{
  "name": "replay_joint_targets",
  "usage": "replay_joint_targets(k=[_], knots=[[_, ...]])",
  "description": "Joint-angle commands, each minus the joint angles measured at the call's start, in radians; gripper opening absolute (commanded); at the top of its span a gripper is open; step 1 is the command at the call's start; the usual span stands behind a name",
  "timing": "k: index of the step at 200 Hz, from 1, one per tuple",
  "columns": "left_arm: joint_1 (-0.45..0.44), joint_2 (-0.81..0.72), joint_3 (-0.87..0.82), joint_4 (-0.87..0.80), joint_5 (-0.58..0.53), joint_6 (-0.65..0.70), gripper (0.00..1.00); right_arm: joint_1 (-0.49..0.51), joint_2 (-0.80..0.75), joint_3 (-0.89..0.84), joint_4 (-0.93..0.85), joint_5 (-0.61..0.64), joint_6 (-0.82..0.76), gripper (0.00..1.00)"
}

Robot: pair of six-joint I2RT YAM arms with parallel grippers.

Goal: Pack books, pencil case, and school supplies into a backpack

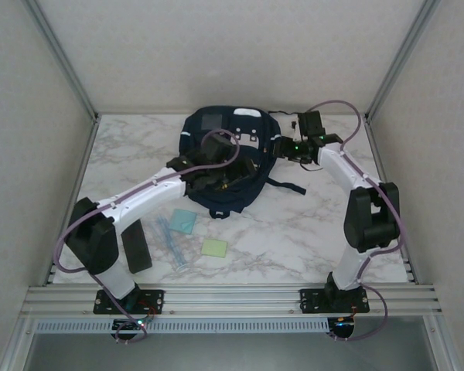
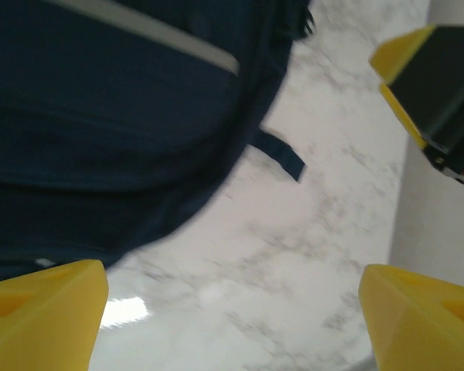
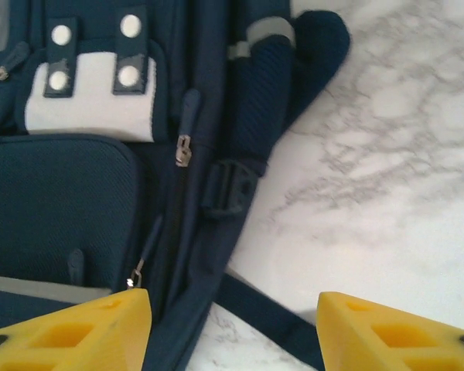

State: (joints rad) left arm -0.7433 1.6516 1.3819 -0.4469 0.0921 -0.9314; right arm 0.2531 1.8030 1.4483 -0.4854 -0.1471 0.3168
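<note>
Nearest the bases, on the left of the marble table (image 1: 294, 232): a black case (image 1: 137, 246), oblong with rounded ends, flat and just beside the left arm's lower link. To its right, thin translucent pale-blue sticks (image 1: 172, 243), then a small green pad (image 1: 213, 247). A little farther back, a square blue pad (image 1: 183, 221). All four out on the marble, outside the backpack (image 1: 216, 147). Plenty of bare tabletop at the near right, between the pads and the right arm.

Farther back, at centre: the backpack lying flat, navy fabric with white trim and a grey square patch toward the far end. Cannot tell what is inside; too dark under the left arm.

Over its near half, the left gripper (image 2: 232, 325): yellow fingertips (image 2: 42, 309) spread wide with nothing between them, above marble beside the bag's curved edge and a short strap end.

At the bag's far right side, the right gripper (image 3: 232, 332): yellow fingers (image 3: 69, 332) apart, clamped on nothing, above a side seam with zip pulls, a dark buckle and a white snap tab. Below, a strap running across the marble.

Little room behind the backpack, with the back wall close.
</note>
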Motion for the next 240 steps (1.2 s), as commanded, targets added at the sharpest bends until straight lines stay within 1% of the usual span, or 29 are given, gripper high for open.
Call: replay_joint_targets(k=[1,14,23,35,63,86,109,124,139,157,171,188,199,216,240], knots=[[0.071,-0.033,-0.008,-0.083,-0.105,0.114,0.84,-0.002,0.091,0.105,-0.004,-0.068,-0.005,0.51],[0.102,-0.024,-0.01,-0.08,-0.135,0.143,0.84,-0.002,0.156,0.182,-0.029,-0.084,0.005,0.46],[0.117,-0.011,-0.008,-0.079,-0.159,0.166,0.84,0.001,0.2,0.235,-0.047,-0.089,0.016,0.4],[0.132,0.017,-0.003,-0.072,-0.171,0.198,0.83,0.007,0.256,0.297,-0.066,-0.077,0.032,0.39],[0.147,0.109,0.035,-0.047,-0.126,0.231,0.79,0.027,0.383,0.435,-0.12,-0.035,0.052,0.32],[0.147,0.164,0.064,-0.01,-0.117,0.261,0.76,0.041,0.469,0.522,-0.149,-0.021,0.057,0.31],[0.148,0.232,0.149,-0.011,-0.119,0.305,0.75,0.057,0.523,0.573,-0.159,-0.01,0.06,0.3],[0.148,0.286,0.219,-0.019,-0.117,0.331,0.74,0.066,0.557,0.61,-0.192,0.031,0.056,0.3],[0.15,0.348,0.287,-0.026,-0.118,0.343,0.74,0.076,0.582,0.635,-0.241,0.094,0.054,0.33],[0.158,0.437,0.362,-0.03,-0.103,0.333,0.74,0.081,0.592,0.623,-0.25,0.129,0.051,0.34],[0.173,0.513,0.41,-0.023,-0.072,0.294,0.73,0.083,0.595,0.607,-0.236,0.126,0.058,0.3],[0.185,0.586,0.438,0.019,-0.045,0.247,0.72,0.081,0.59,0.588,-0.213,0.111,0.06,0.15],[0.186,0.628,0.459,0.027,-0.05,0.229,0.72,0.08,0.572,0.57,-0.194,0.091,0.062,0.0],[0.186,0.691,0.5,0.013,-0.052,0.195,0.71,0.079,0.512,0.513,-0.144,0.056,0.06,0.0],[0.186,0.745,0.517,0.017,-0.068,0.145,0.7,0.08,0.355,0.329,-0.028,0.006,0.058,0.0]])
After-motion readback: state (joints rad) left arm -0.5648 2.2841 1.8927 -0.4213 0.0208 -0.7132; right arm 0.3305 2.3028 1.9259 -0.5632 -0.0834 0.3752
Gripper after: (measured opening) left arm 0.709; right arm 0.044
